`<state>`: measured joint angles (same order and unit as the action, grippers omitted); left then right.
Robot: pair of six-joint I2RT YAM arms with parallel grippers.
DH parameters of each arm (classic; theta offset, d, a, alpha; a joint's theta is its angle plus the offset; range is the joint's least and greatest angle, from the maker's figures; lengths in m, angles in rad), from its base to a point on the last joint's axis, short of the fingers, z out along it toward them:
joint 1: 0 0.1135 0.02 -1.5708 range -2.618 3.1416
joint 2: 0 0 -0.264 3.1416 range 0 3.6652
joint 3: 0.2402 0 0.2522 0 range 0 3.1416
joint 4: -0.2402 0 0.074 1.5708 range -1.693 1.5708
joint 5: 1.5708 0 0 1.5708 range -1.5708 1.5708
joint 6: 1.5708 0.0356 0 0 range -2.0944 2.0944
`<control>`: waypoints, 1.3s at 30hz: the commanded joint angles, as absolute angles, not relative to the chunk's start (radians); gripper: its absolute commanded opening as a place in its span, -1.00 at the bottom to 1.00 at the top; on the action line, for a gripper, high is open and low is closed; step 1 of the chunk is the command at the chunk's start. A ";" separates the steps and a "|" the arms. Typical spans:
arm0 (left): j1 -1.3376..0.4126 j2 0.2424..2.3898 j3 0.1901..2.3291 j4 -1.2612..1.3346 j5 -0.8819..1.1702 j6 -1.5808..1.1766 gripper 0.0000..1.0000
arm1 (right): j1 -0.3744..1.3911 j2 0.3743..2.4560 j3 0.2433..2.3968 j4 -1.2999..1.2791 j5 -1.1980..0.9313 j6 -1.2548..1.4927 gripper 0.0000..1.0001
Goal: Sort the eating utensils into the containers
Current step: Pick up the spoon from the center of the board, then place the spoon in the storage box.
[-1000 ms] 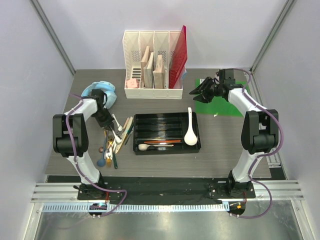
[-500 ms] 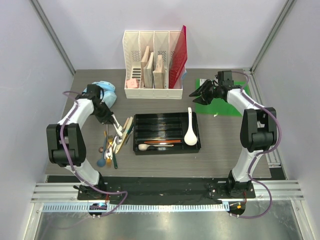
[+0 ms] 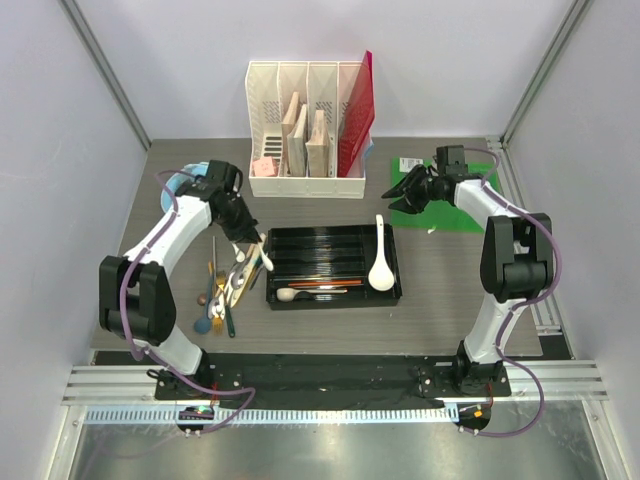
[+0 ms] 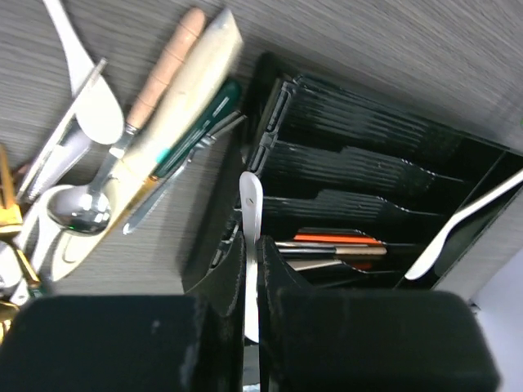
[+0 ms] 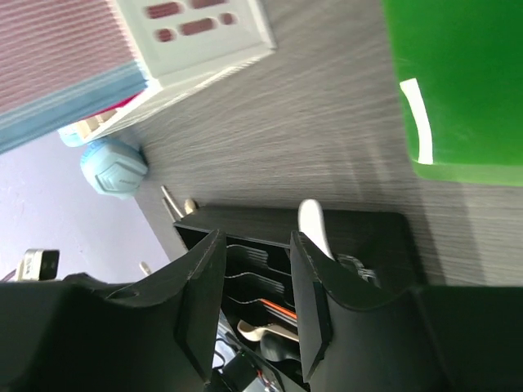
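1. Left arm. The left arm (image 3: 130,290) is raised from its base at the bottom left of the top view to an elbow at the left edge of the table (image 3: 450,300). The forearm is carried up and to the right to a wrist in the upper left of the tabletop. From there the left gripper (image 3: 252,243) is angled down and to the right, toward the upper left corner of the black tray (image 3: 335,231). Its jaws are clamped on the slim white handle (image 4: 250,204) of a utensil. The working end is hidden behind the fingers, so the type cannot be told. In the left wrist view the free end of the handle is seen over the left end wall of the tray; contact cannot be confirmed.

2. Task items. The loose utensils (image 3: 225,285) are piled on the table just left of the tray. The tray is located at the centre of the frame. A white soup spoon (image 3: 381,268) is laid along its right end, with the handle projecting past the upper rim. An orange-red piece (image 3: 322,284) and a pale spoon (image 3: 287,294) are laid in the lower compartments.

3. Right arm. The right arm (image 3: 515,262) is raised from its base at the bottom right to an elbow at the right of the frame. The forearm is extended upward and the wrist is turned left. The right gripper (image 3: 398,190) is held over the left edge of the green sheet (image 3: 450,212), above the upper right corner of the tray in the frame. Its jaws are parted and nothing is gripped.

4. Far edge. A white file organizer (image 3: 262,95) is placed at the upper centre, with a red folder (image 3: 358,110) at its right end.
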<state>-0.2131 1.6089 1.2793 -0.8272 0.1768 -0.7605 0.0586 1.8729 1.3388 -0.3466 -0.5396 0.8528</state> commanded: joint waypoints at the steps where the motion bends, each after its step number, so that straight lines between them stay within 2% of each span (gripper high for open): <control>1: -0.248 1.572 1.310 -0.813 0.235 -0.865 -1.00 | 0.054 1.907 1.275 -0.322 -0.535 0.938 -0.19; 4: -0.250 1.604 1.351 -0.914 0.196 -0.891 -1.00 | 0.055 1.931 1.313 -0.313 -0.517 0.934 -0.21; 7: -0.255 1.675 1.405 -0.948 0.262 -0.923 -1.00 | 0.055 1.953 1.385 -0.370 -0.491 0.896 -0.21; 10: -0.265 1.690 1.394 -0.895 0.320 -1.038 -1.00 | 0.054 1.951 1.384 -0.377 -0.482 0.893 -0.21; 14: -0.299 1.666 1.274 -0.740 0.422 -1.259 -1.00 | 0.054 1.942 1.348 -0.373 -0.471 0.890 -0.21; 26: -0.534 1.543 1.293 -0.819 0.138 -1.557 -1.00 | 0.054 1.843 1.261 -0.342 -0.454 0.880 -0.21; 32: -0.609 1.471 1.224 -0.870 0.057 -1.696 -1.00 | 0.055 1.590 1.077 -0.322 -0.376 0.900 -0.21; 36: -0.727 1.436 1.212 -0.946 -0.171 -1.811 -1.00 | 0.055 1.457 0.988 -0.307 -0.331 0.908 -0.21; 39: -0.758 1.445 1.230 -1.046 -0.233 -1.891 -1.00 | 0.055 1.398 0.980 -0.313 -0.348 0.904 -0.21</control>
<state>-0.7162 1.4693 1.2118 -0.9009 -0.0544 -1.7256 0.0551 1.4624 0.9962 -0.3473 -0.3748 0.8970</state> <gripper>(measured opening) 0.015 0.395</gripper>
